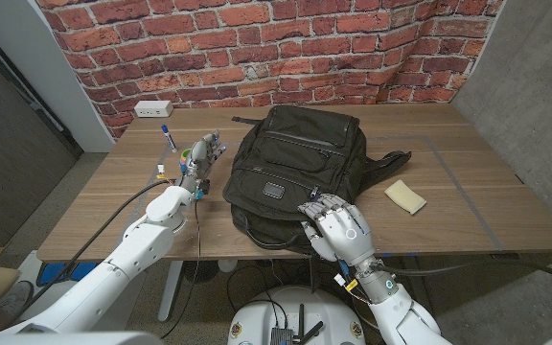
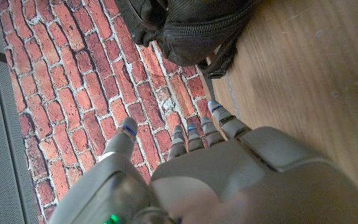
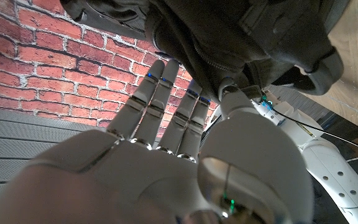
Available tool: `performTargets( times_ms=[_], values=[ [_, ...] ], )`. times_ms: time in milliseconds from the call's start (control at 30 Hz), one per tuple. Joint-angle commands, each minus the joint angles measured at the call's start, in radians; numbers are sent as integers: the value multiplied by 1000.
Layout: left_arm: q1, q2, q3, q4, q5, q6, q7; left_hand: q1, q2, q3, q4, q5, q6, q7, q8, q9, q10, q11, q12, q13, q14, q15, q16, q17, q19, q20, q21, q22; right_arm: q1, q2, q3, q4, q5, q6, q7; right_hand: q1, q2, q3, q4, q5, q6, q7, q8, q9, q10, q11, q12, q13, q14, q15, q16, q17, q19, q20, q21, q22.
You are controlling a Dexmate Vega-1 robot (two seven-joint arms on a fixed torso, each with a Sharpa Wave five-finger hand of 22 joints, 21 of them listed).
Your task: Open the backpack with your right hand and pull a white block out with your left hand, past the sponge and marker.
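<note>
A black backpack (image 1: 290, 168) lies flat in the middle of the wooden table (image 1: 468, 192), zipped closed as far as I can see. My right hand (image 1: 338, 228) hovers at its near edge with fingers spread over the fabric, holding nothing; in the right wrist view the fingers (image 3: 166, 106) reach toward the backpack (image 3: 229, 37). My left hand (image 1: 202, 158) stands just left of the backpack, fingers apart and empty; its wrist view shows the fingers (image 2: 194, 134) pointing past the backpack's end (image 2: 191, 28). A yellow sponge (image 1: 406, 196) lies to the right. A blue-capped marker (image 1: 168, 135) lies at the far left.
A white power strip (image 1: 152, 109) sits at the table's back left by the brick wall. Small coloured items (image 1: 164, 173) lie near my left forearm, and a black cable runs along that arm.
</note>
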Motion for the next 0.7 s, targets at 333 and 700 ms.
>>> performTargets(
  times_ms=[333, 700],
  values=[
    [29, 11, -14, -31, 3, 6, 23, 3, 24, 7, 1, 0, 11, -3, 5, 5, 5, -2, 3, 4, 8, 0, 1, 3, 7, -45, 8, 5, 10, 6, 21, -9, 55, 29, -38, 2, 38, 33, -1, -5, 99, -6, 11, 3, 89, -13, 8, 2, 98, -148, 13, 6, 43, -135, 27, 11],
    [49, 19, -20, -46, 4, 2, 26, 2, 24, 8, 1, 0, 12, -3, 5, 5, 5, -1, 3, 4, 7, 0, 1, 3, 7, -45, 8, 5, -5, 21, 41, -38, 113, 30, -41, 7, 44, 48, -5, -9, 141, -9, 11, 4, 131, -13, 7, 3, 141, -150, 14, 11, 60, -136, 44, 15]
  ],
)
